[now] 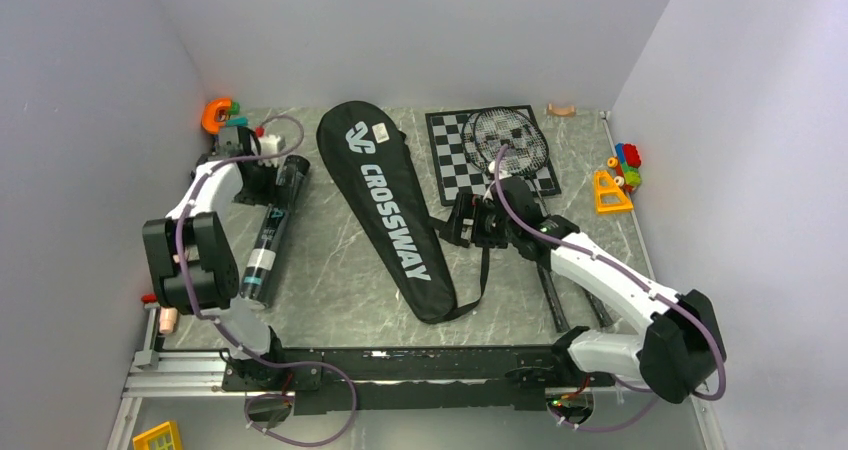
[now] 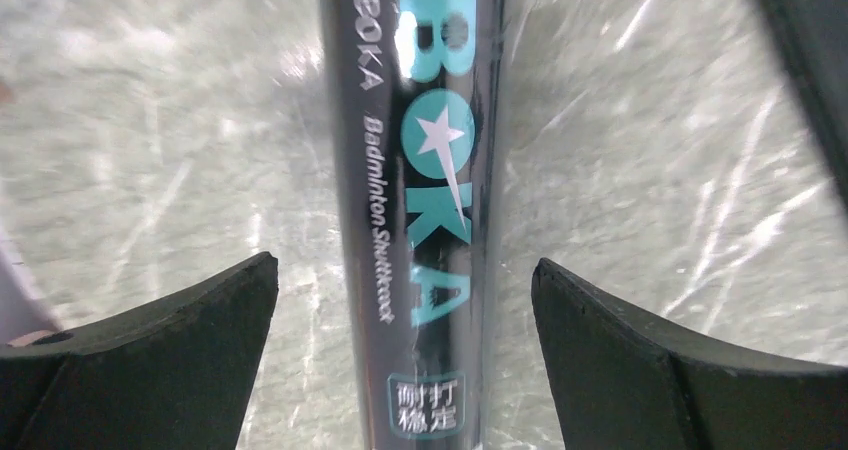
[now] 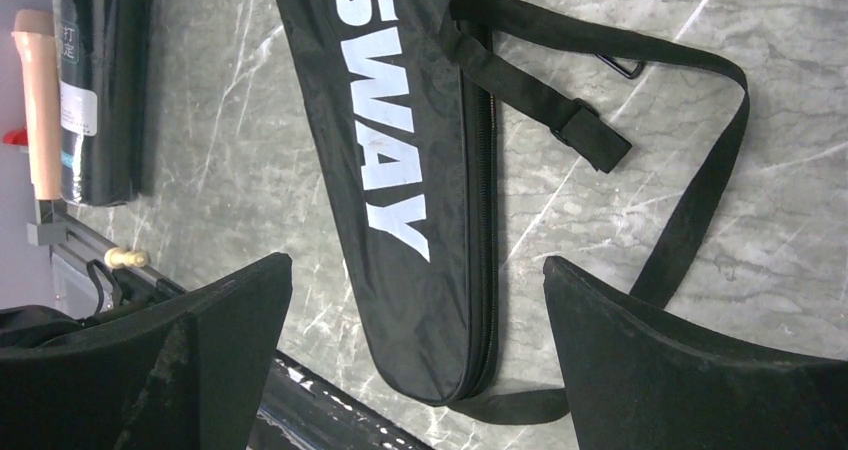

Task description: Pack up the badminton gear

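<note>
Shuttlecock tube (image 1: pixel 272 232): dark, printed "BOKA", lay flat on the marbled table (image 1: pixel 330 270) at left-centre of the top view, just left of the racket bag and apart from it.

Left gripper (image 2: pixel 405 265): jaws spread wide, one finger (image 2: pixel 170 360) on each side of the tube (image 2: pixel 420 170). Neither pad touched it; nothing was grasped.

Racket bag (image 1: pixel 385 210): black, lettered "CROSSWAY", lay flat at the centre of the top view, running from upper left to lower right, with its strap (image 3: pixel 690 200) loose on the table along its right edge.

Right gripper (image 3: pixel 418 265): released, jaws wide, hanging above the narrow end of the bag (image 3: pixel 400 120) and holding nothing.

Racket (image 1: pixel 510 138): its strung oval head rested on the chessboard (image 1: pixel 445 165) at upper centre-right, its shaft passing under the right arm.

Toys (image 1: pixel 615 180): colourful plastic pieces lay against the right wall, and an orange piece (image 1: pixel 215 113) sat in the upper left corner.
</note>
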Robot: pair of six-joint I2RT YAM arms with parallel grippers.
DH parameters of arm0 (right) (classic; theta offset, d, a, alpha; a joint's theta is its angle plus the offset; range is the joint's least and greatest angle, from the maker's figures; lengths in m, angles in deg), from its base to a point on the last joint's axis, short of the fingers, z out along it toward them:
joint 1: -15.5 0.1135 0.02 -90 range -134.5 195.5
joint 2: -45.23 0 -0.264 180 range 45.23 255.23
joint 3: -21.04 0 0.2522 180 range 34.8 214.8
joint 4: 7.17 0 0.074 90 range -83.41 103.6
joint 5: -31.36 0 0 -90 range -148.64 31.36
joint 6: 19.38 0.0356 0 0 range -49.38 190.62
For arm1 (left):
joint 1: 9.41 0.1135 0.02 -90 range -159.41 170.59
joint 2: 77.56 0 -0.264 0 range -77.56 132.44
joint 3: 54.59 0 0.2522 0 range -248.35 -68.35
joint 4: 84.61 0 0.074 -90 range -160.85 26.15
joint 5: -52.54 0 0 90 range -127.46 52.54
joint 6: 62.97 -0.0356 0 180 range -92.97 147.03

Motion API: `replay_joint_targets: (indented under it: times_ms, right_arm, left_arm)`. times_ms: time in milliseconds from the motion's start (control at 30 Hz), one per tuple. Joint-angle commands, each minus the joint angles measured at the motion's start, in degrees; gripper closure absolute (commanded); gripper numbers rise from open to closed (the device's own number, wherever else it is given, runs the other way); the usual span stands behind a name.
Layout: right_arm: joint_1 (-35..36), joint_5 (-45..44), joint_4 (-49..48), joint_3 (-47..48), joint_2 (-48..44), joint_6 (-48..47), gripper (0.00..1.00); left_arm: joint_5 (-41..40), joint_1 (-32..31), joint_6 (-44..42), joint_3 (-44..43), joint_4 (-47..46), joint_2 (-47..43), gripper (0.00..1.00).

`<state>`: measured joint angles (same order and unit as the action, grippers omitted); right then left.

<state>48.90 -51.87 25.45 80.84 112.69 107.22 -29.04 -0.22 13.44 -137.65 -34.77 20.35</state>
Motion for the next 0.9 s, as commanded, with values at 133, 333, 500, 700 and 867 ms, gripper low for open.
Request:
replay_joint_targets:
  times_ms: [133,333,500,700,867]
  right_arm:
    - [-0.1,2.7,-4.3,4.0,8.8,-0.2,0.0]
    - [1.7,2.5,-7.9,3.5,16.2,0.2,0.09]
    - [5.3,0.0,-9.4,3.3,21.1,1.0,0.16]
    - [7.0,-0.7,-13.1,1.3,25.4,3.2,0.29]
    - [8.6,-0.4,-16.3,0.3,27.8,5.0,0.42]
  left_arm:
    - [13.4,0.8,1.9,-10.6,12.5,-7.2,0.01]
    - [11.6,-4.5,3.8,-7.6,6.7,-14.4,0.01]
    - [4.7,-17.2,5.2,-2.8,5.4,-15.2,0.0]
    - [-1.2,-24.3,8.7,4.3,-1.6,-12.6,0.01]
    - [-1.1,-25.4,10.6,3.1,-4.1,-9.6,0.01]
